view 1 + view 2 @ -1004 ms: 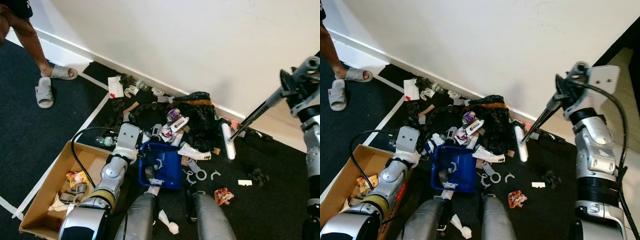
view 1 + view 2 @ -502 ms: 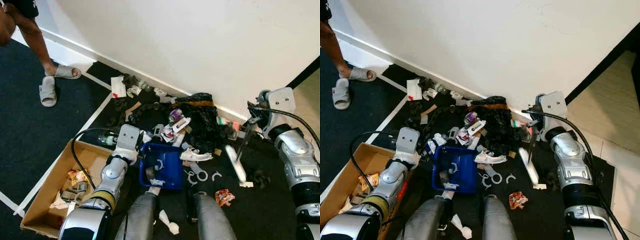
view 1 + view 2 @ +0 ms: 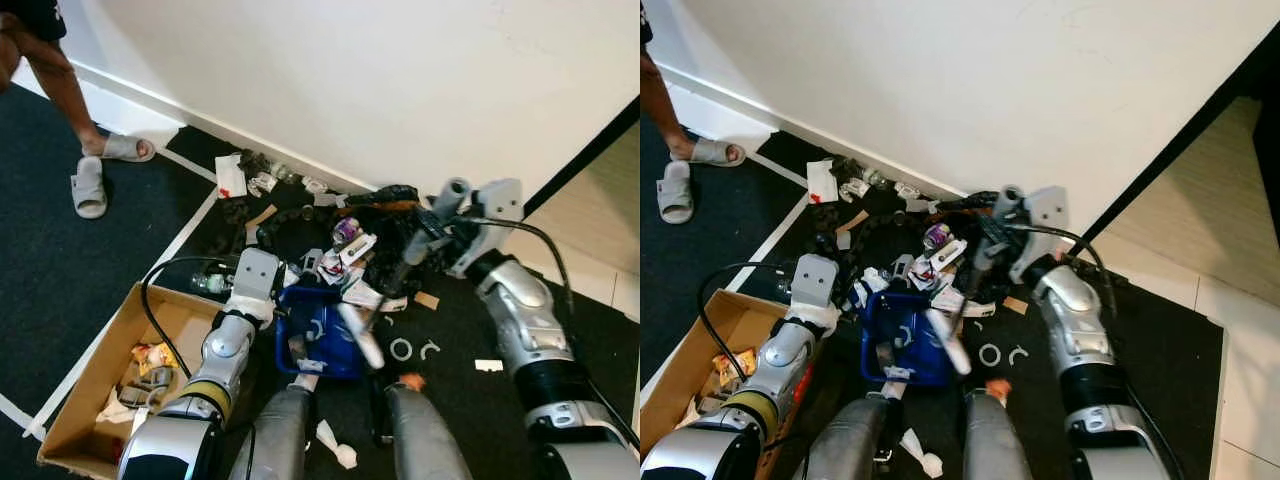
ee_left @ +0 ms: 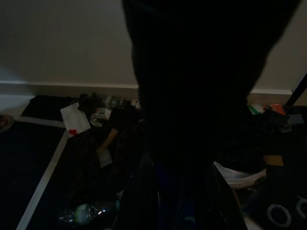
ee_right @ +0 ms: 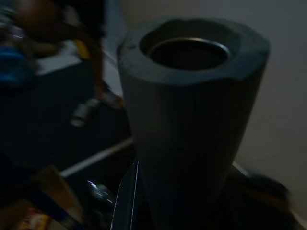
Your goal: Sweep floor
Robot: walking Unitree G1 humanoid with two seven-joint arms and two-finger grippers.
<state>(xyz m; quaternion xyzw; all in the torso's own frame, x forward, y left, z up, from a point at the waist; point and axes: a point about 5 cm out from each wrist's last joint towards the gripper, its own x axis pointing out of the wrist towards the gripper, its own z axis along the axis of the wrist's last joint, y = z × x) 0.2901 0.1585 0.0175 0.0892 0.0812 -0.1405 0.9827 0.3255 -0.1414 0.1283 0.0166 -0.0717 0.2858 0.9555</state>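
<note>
Right gripper (image 3: 432, 232) is clenched on the broom (image 3: 385, 290), so draw its head (image 3: 360, 335) low and slowly toward the dustpan (image 3: 322, 330) below it, keeping your left gripper (image 3: 262, 290) steady on the pan.

Right tool (image 3: 425, 238) forward at chest height, clamped; left tool (image 3: 290, 300) low, arm outstretched.

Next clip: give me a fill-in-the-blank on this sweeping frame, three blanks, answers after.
1. The right claw grips the handle of a ____.
2. The broom head lies at the edge of the ____ dustpan.
3. The cardboard box sits on the robot's ____ side.

Missing words: broom; blue; left
</note>
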